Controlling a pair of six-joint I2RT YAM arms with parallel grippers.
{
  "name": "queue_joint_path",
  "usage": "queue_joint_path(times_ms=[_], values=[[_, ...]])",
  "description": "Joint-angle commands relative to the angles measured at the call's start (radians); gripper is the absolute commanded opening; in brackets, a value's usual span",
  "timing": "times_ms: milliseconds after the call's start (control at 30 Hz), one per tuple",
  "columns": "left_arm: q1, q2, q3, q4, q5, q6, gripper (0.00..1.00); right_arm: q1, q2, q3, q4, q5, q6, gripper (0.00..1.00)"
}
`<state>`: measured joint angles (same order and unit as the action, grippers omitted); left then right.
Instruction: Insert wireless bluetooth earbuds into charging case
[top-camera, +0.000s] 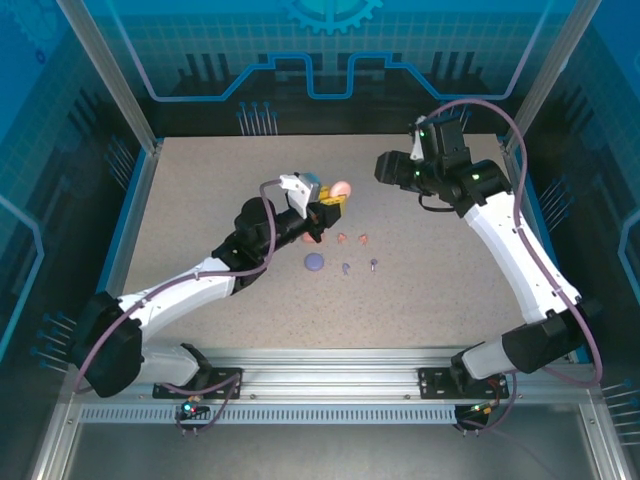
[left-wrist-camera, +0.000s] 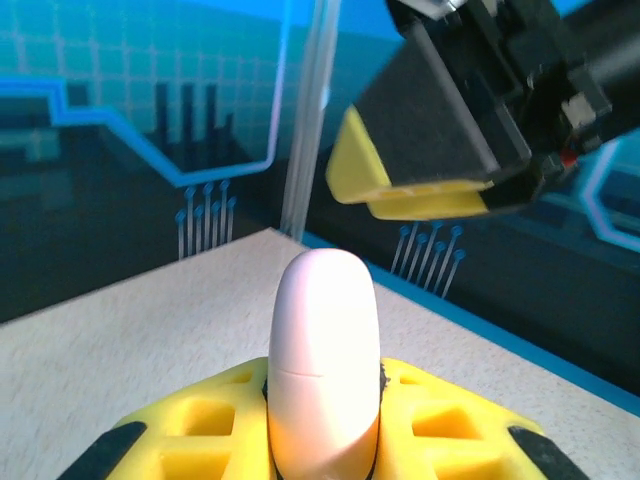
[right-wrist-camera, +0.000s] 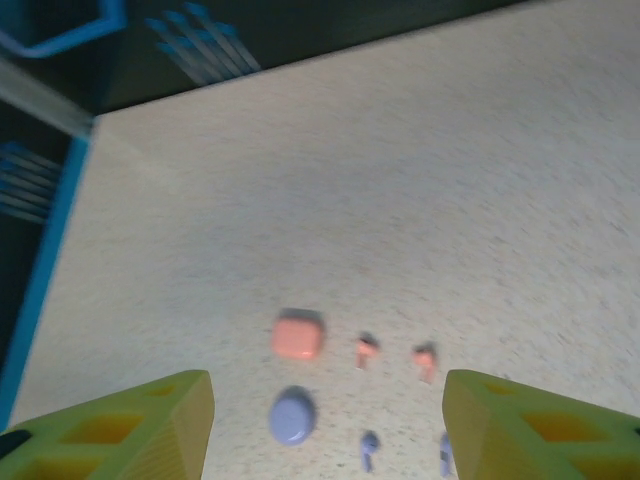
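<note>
Pale-pink glossy pebble-shaped plastic charging case is clamped in L gripper, jaws closed tight on its lower end, seam line just above the yellow fingers. Its long axis runs straight out of the grip, rounded end twd R gripper. R gripper's jaws are wide apart w/ nothing between them, raised over the speckled beige tabletop.

Tiny stemmed buds lie loose on it: coral-red pair near the rounded coral-red case, purple pair near the round purple case.

Judged: buds v. light, hard, slick, likely to skid or flick away. Pinch across the stem, fingertips only, low force. Stems seem to run twd R gripper's side, heads away, but too blurred to be sure.
</note>
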<state>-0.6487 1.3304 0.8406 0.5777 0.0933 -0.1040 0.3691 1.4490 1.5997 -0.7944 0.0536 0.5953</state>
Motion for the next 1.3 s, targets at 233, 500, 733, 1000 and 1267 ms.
queue_joint_path(times_ms=[233,500,733,1000,1267], values=[[0.280,0.206,-0.041,-0.202,-0.069,-0.416,0.00,-0.025,0.007,-0.285,0.146,-0.071,0.044,0.63],[0.488,0.447,0.075,-0.262,0.138,-0.587,0.00,0.008,0.043,-0.381,0.201,-0.103,0.064,0.63],[0.546,0.573,0.167,-0.337,0.218,-0.622,0.03,0.077,0.092,-0.370,0.201,-0.087,0.079,0.63],[0.584,0.595,0.193,-0.458,0.191,-0.633,0.39,0.193,0.195,-0.297,0.173,-0.013,0.148,0.62],[0.637,0.532,0.172,-0.515,0.201,-0.665,0.50,0.331,0.365,-0.111,0.044,0.113,0.307,0.65]])
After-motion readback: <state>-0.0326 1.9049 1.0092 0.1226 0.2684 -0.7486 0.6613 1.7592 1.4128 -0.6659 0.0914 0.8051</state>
